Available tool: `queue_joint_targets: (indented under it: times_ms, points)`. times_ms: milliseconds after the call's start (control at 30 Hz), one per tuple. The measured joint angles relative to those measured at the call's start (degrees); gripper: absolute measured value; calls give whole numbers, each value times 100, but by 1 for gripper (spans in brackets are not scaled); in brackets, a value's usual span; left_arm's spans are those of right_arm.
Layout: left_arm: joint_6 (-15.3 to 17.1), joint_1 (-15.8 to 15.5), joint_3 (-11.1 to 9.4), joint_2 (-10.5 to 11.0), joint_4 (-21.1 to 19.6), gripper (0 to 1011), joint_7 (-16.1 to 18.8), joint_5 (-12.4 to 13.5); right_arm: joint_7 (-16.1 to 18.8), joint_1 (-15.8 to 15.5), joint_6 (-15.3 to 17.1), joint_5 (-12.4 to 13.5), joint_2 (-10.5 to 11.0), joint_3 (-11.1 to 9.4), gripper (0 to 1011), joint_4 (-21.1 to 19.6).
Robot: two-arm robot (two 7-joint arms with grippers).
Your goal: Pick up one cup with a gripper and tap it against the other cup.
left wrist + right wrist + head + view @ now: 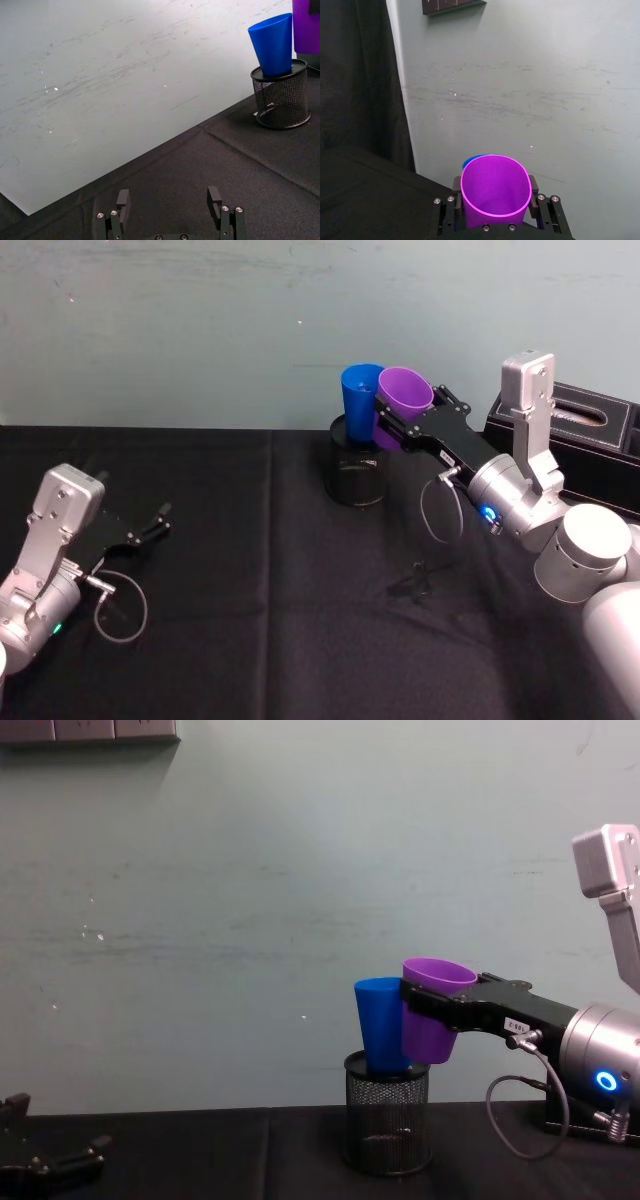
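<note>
Pale wall (200, 320) behind a black surface (250, 640): fingers of your right gripper (392, 420) clench the purple cup (405, 398), raised against the blue cup (357, 390) on its mesh holder (357, 478), which a harder push could topple; left gripper (158, 520) idles, fingers spread.

Black-clothed table (250, 640) bears a mesh pen holder (357, 475) and black box (600, 445)

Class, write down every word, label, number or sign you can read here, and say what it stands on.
No text can be read.
White label on the right gripper, which holds the purple cup: too small to read.
Blue cup, mesh holder, parked left gripper: no print seen.
</note>
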State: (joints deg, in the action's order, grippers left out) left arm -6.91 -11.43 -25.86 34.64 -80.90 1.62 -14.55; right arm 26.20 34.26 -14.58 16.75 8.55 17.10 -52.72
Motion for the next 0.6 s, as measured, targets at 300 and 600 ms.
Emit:
queue_joint_targets:
  times_ms: [300, 600]
  points:
    - [0, 0, 0, 0, 0, 1011, 0, 0, 41, 74, -61, 1, -27, -16, 734, 116]
    - [0, 0, 0, 0, 0, 1011, 0, 0, 78, 150, -80, -4, -45, -17, 734, 220]
